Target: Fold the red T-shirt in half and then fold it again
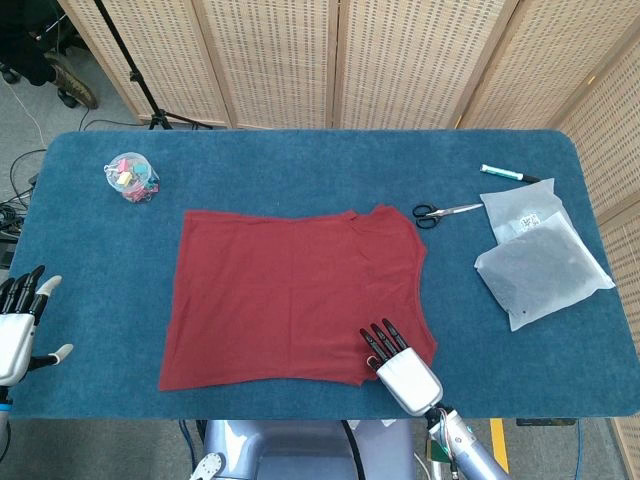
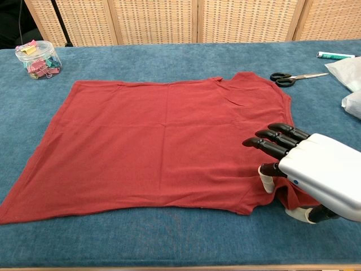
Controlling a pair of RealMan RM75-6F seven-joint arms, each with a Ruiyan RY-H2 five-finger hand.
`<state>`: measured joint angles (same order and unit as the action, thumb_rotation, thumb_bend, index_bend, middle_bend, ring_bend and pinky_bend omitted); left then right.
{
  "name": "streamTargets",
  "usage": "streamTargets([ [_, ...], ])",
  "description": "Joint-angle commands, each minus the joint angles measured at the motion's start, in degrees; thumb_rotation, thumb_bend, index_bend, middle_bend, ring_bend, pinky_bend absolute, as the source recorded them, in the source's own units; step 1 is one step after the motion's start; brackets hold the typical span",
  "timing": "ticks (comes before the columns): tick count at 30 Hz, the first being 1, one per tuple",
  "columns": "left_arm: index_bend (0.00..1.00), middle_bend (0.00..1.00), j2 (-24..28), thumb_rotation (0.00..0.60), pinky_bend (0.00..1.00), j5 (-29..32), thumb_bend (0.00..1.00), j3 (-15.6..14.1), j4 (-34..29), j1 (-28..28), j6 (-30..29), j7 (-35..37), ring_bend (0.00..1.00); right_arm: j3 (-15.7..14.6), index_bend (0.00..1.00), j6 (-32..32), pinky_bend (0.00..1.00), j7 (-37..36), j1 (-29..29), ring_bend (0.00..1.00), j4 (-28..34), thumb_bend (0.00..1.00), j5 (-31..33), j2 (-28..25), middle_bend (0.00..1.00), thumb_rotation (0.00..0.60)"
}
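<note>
You are closing the right hand (image 2: 304,172), thumb tucked under the cloth, on the near sleeve corner of the flat red T-shirt (image 2: 158,141) beneath it for the first fold; next, fold that edge over, while the left hand (image 1: 20,325) is idling open.

Blue-carpeted table (image 1: 300,165) before woven wicker folding screens (image 1: 290,60) — grey floor (image 1: 40,110), black tripod leg (image 1: 135,70) behind.

White-backed hands (image 2: 316,175), seemingly black fingers (image 2: 271,148)
</note>
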<state>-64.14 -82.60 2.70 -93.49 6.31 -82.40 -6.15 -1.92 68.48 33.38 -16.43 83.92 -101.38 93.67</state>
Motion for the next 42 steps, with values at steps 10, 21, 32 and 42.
streamTargets([
  [10,0.00,0.00,-0.5,0.600,0.00,-2.4,0.00,-1.1,0.5,0.3,0.2,0.3,0.00,0.3,0.57,0.4,0.04,-1.8,-1.2,0.00,-0.9,0.38,1.2,1.1,0.12,0.600],
  [21,0.14,0.00,-7.3,0.600,0.00,-19.3,0.00,-8.2,12.7,1.4,-2.8,11.0,0.00,0.7,0.60,0.4,0.04,-4.3,-2.6,0.00,0.7,0.42,2.3,0.0,0.13,0.600],
  [32,0.37,0.00,-19.3,0.600,0.00,-23.7,0.00,-11.6,29.7,0.5,-6.4,19.0,0.00,0.8,0.61,-0.1,0.04,-4.9,-3.2,0.00,1.8,0.47,4.1,-0.3,0.14,0.600],
  [42,0.41,0.00,-24.2,0.600,0.00,-23.4,0.00,-12.1,35.3,0.5,-6.6,20.7,0.00,0.5,0.61,0.2,0.04,-5.1,-3.3,0.00,1.6,0.47,4.9,-0.1,0.14,0.600],
])
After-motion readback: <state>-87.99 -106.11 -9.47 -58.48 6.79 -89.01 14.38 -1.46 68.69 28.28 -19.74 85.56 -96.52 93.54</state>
